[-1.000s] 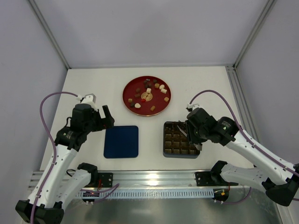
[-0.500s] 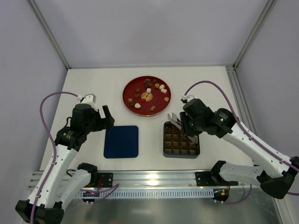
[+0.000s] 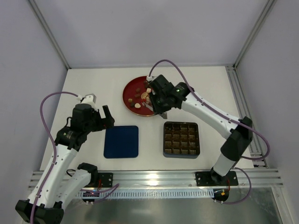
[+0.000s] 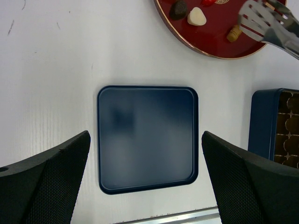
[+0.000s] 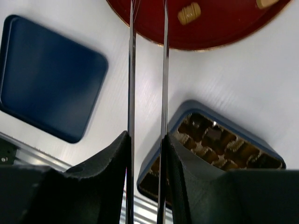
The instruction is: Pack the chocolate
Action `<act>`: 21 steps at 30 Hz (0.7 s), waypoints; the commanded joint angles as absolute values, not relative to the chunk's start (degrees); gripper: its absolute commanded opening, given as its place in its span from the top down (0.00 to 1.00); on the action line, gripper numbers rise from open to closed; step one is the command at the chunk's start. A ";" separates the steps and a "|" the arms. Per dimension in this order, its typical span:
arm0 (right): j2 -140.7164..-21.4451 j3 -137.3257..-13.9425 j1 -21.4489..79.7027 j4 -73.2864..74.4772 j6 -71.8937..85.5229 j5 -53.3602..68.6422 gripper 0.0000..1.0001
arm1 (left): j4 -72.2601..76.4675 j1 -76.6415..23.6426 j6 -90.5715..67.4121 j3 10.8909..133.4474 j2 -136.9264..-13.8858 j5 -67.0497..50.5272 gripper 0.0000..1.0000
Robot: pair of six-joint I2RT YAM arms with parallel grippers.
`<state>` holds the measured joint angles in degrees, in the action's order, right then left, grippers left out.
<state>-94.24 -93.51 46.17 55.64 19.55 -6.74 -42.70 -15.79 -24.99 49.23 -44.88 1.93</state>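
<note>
- Top view: the right tool (image 3: 158, 103) is over the near edge of the plate (image 3: 127, 91), clamped on tongs (image 3: 150, 110). The chocs (image 3: 138, 106) lie scattered on the plate. The tray (image 3: 181, 139) sits nearer me on the table (image 3: 93, 84), apart from the plate.
- Top view: the left tool (image 3: 106, 116) hangs just left of the lid (image 3: 121, 141), jaws wide, holding nothing.
- Left wrist: I see the lid flat btw my fingers (image 4: 51, 177), untouched. The tong tips are over the plate's inside beside a tan choc. They're blurred, and I see nothing in them.
- Right wrist: the two blades run up btw the pads (image 5: 103, 163), narrow gap, tips cut off at the top, so I can't tell a catch from here. Tray cells look partly filled, can't count them.
- Step, I reckon: picking one choc w/ the tongs, mid-task.
- Next needs: centre the blades on one piece, lower, squeeze lightly since round ones may pop out. Then carry it to a free cell.
</note>
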 commanded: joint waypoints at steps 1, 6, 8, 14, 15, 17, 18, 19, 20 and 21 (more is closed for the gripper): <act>-100.44 -101.13 46.23 53.17 16.00 -5.36 0.62 | -41.57 -16.08 -24.26 49.22 -44.91 2.46 0.00; -107.92 -108.01 46.14 54.58 14.77 -4.40 0.58 | -41.66 -16.17 -24.34 49.31 -45.17 2.46 0.00; -109.60 -109.60 46.14 54.84 14.50 -4.74 0.57 | -41.66 -16.26 -24.35 49.31 -45.18 2.55 0.00; -110.83 -110.04 46.23 55.02 14.15 -4.92 0.57 | -41.66 -16.17 -24.26 49.31 -45.44 2.46 0.00; -110.92 -109.78 46.14 54.93 14.15 -4.66 0.57 | -41.75 -16.17 -24.34 49.31 -45.35 2.46 0.00; -111.27 -109.43 46.14 54.67 14.15 -4.48 0.57 | -41.66 -16.17 -24.26 49.31 -45.44 2.55 0.00; -111.27 -109.08 46.14 54.49 14.06 -4.48 0.57 | -41.75 -16.17 -24.34 49.31 -45.44 2.55 0.00; -111.62 -109.07 46.23 54.58 14.15 -4.48 0.57 | -41.66 -16.17 -24.35 49.31 -45.53 2.55 0.00; -111.71 -108.99 46.14 54.58 14.06 -4.48 0.57 | -41.75 -16.17 -24.35 49.31 -45.44 2.55 0.00; -111.80 -108.90 46.14 54.58 14.06 -4.66 0.57 | -41.66 -16.26 -24.35 49.31 -45.53 2.55 0.00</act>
<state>-112.03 -107.48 46.13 55.33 15.05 -4.93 -42.72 -16.01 -24.99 49.23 -45.43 1.93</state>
